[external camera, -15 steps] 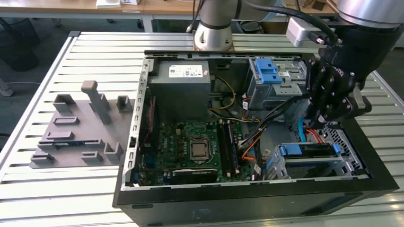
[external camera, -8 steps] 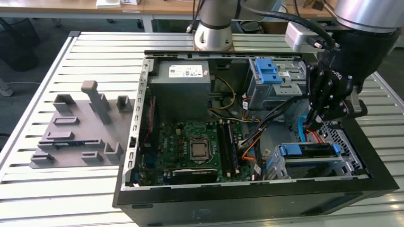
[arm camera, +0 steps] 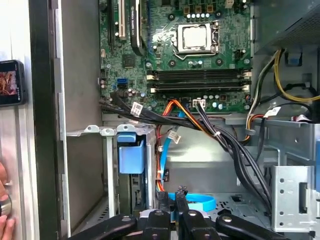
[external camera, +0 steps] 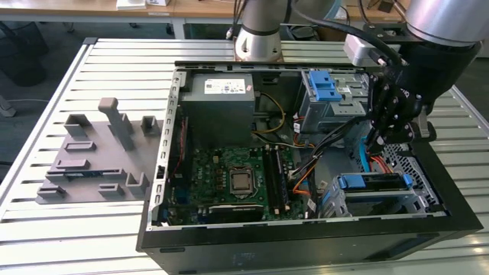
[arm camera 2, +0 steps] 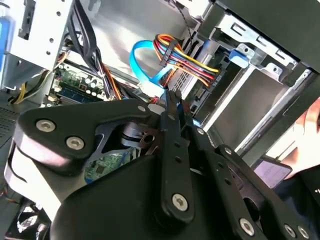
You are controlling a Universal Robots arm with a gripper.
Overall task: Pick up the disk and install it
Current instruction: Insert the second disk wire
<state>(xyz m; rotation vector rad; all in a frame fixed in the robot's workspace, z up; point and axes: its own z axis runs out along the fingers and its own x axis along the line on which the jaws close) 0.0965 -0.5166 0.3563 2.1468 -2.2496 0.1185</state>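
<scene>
The disk's blue carrier (external camera: 370, 182) shows in the lower drive cage at the front corner of the open computer case, on the exterior view's right. In the first wrist view its blue front (arm camera: 131, 160) sits inside the metal bay. My gripper (external camera: 391, 130) hangs inside the case above and behind that cage, apart from it. Its black fingers (arm camera: 162, 200) stand close together with a blue data cable (arm camera: 192, 202) held between them. In the second wrist view my gripper (arm camera 2: 171, 100) points at a bundle of coloured cables (arm camera 2: 185, 57).
The motherboard (external camera: 229, 177) fills the case floor, with a grey power-supply box (external camera: 221, 100) behind it. An upper cage with blue latches (external camera: 327, 89) stands beside my arm. A grey fixture plate (external camera: 91, 154) lies on the slatted table. A person's hand (arm camera: 4, 210) rests outside the case wall.
</scene>
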